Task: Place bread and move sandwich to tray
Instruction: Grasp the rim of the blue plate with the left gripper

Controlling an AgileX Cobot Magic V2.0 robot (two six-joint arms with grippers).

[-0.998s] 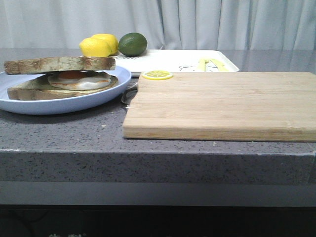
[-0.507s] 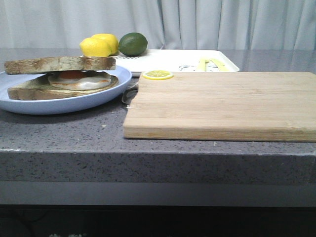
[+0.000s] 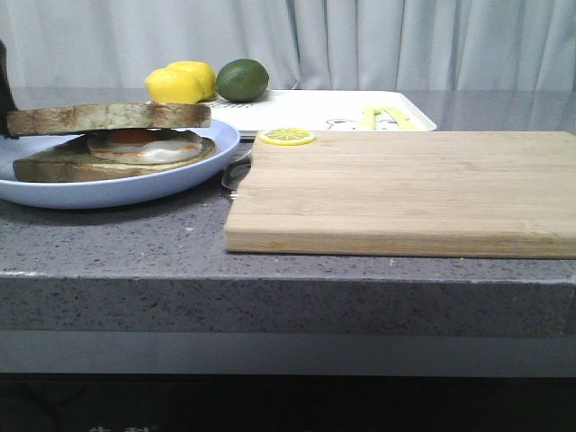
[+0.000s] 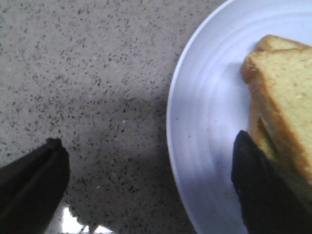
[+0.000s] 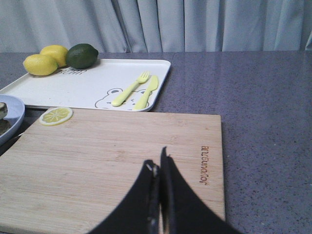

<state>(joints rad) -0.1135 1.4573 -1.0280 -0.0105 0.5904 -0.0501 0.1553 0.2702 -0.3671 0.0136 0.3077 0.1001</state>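
Note:
The sandwich (image 3: pixel 135 148) lies on a round pale blue plate (image 3: pixel 135 191) at the left: a bottom toast slice, a fried egg (image 3: pixel 148 146) and the plain bread (image 3: pixel 108 117) flat on top. My left gripper (image 4: pixel 146 141) is open and empty at the plate's left rim. One finger (image 4: pixel 263 190) is over the plate beside the bread's corner (image 4: pixel 287 97); the other finger (image 4: pixel 34 180) is over the counter. My right gripper (image 5: pixel 158 163) is shut and empty above the wooden cutting board (image 5: pixel 112 161). The white tray (image 3: pixel 315 110) lies behind the board and also shows in the right wrist view (image 5: pixel 92 85).
Two lemons (image 3: pixel 180 83) and a lime (image 3: pixel 241 79) sit on the tray's far left corner, with a yellow fork and knife (image 5: pixel 136 90) on its right part. A lemon slice (image 3: pixel 287 136) lies on the board's back left corner. The cutting board (image 3: pixel 405 189) fills the middle and right.
A dark part of my left gripper has come into the front view at the far left edge beside the bread. Sandwich, plate and right gripper have not visibly moved.

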